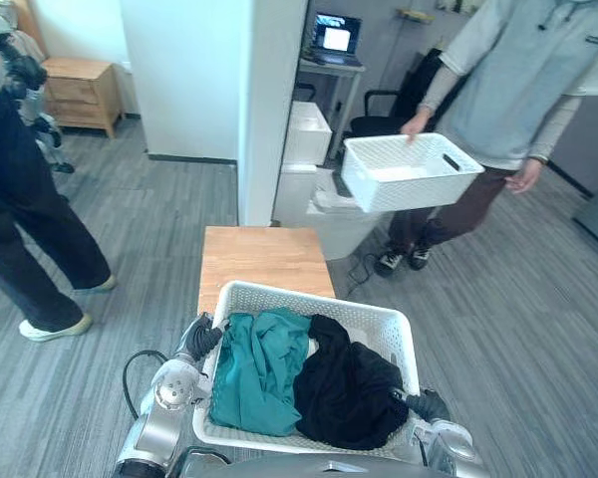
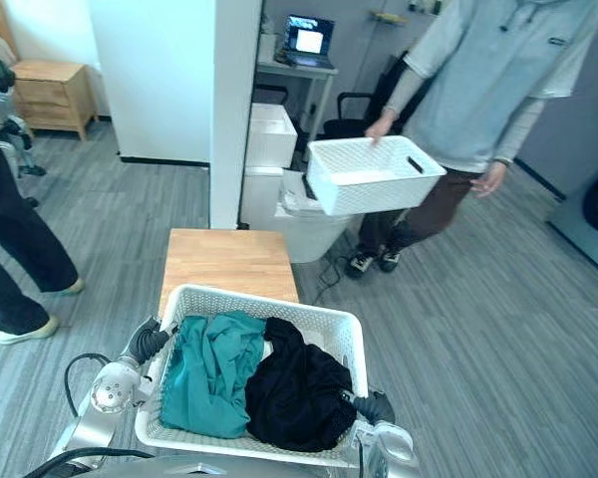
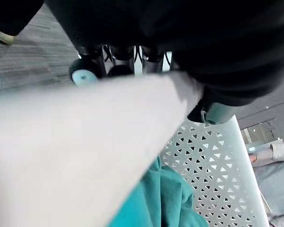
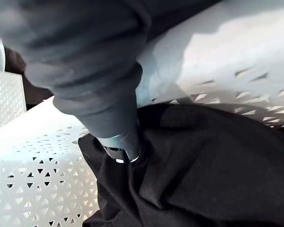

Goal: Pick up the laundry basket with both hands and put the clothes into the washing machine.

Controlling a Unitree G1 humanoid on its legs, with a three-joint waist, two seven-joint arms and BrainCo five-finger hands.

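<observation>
The white laundry basket [image 1: 309,297], holding a teal garment [image 1: 259,368] and a black garment [image 1: 349,393], sits between the left hand [image 1: 199,339] and right hand [image 1: 429,403], each clamped over a side rim with its thumb inside, at the near edge of the wooden worktop [image 1: 264,257].

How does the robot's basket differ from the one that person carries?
The robot's basket holds teal clothes and black clothes; the person's basket looks empty. The robot's basket is level between left hand and right hand; the person's basket tilts, held by the person's hand. Both are white, perforated.
</observation>
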